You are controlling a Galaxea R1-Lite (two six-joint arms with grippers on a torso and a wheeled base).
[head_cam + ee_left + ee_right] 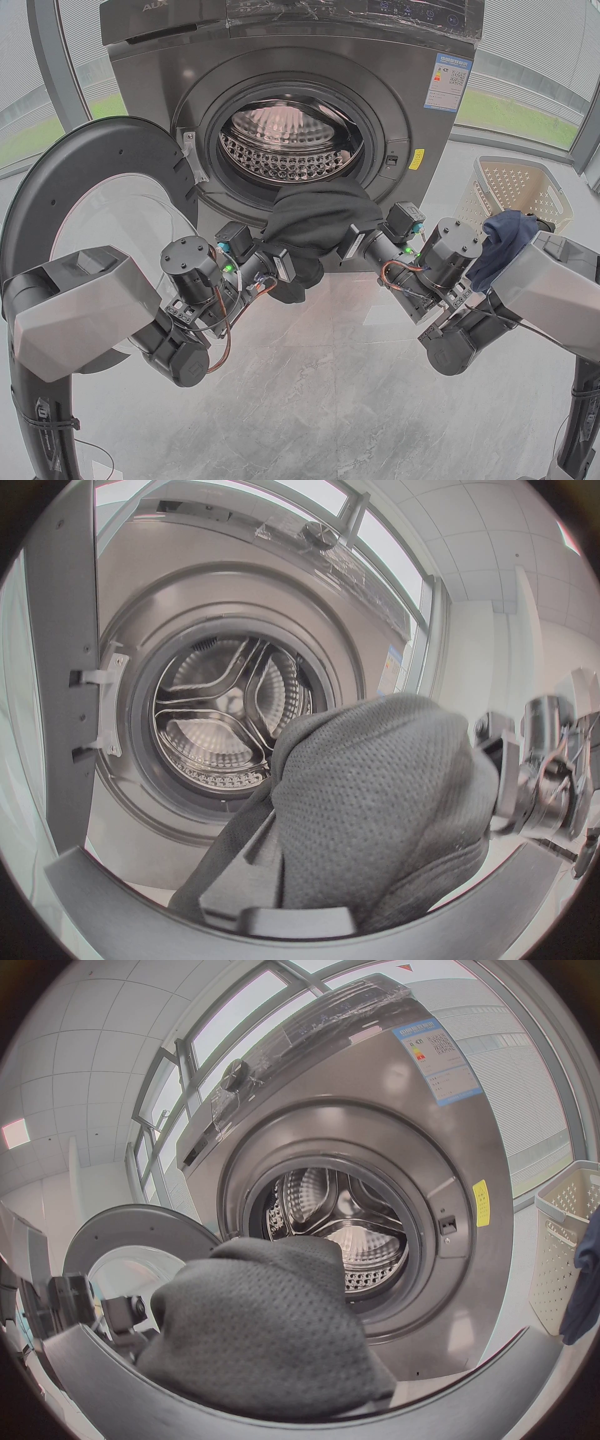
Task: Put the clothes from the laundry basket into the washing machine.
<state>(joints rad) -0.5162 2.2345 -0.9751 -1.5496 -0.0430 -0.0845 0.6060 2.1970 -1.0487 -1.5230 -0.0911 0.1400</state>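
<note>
Before the open washer (400,144), a garment (315,215) drapes over my left gripper (275,895) and right gripper (354,241), whether clamped I cannot tell; next, the right gripper opens.

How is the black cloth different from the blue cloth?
The black cloth sits bunched up at the washing machine opening; the blue cloth hangs aside by the laundry basket. The black cloth looks bigger than the blue cloth. Both are dark and outside the drum.
</note>
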